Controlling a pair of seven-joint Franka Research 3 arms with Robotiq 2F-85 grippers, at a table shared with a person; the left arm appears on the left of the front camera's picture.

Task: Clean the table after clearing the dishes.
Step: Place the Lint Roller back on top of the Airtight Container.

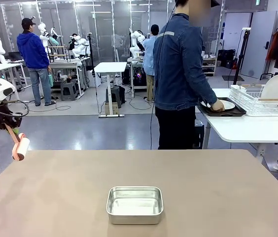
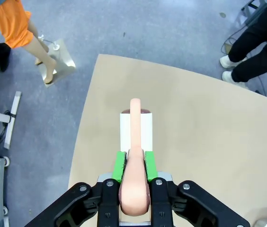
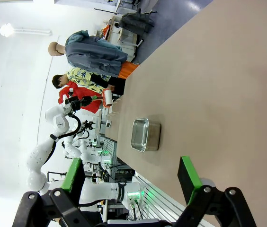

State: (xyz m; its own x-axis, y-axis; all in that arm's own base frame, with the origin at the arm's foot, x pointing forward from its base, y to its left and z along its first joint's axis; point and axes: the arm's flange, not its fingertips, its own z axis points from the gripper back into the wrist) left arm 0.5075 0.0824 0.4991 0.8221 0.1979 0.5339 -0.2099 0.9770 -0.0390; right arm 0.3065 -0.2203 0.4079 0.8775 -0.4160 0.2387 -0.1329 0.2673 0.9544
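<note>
Roller held over worktop's left far corner, ready to sweep.
Left claw (image 2: 134,165) clamped on pink handle of lint roller (image 1: 20,147), white drum pointing ahead, long axis along claw, hanging well above worktop (image 1: 218,197) near its edge. Right claw (image 3: 129,189) spread wide, empty, farther off. Steel pan (image 1: 134,204) mid-front; open room all around. Dishes (image 1: 222,105) w/ person at side table.
</note>
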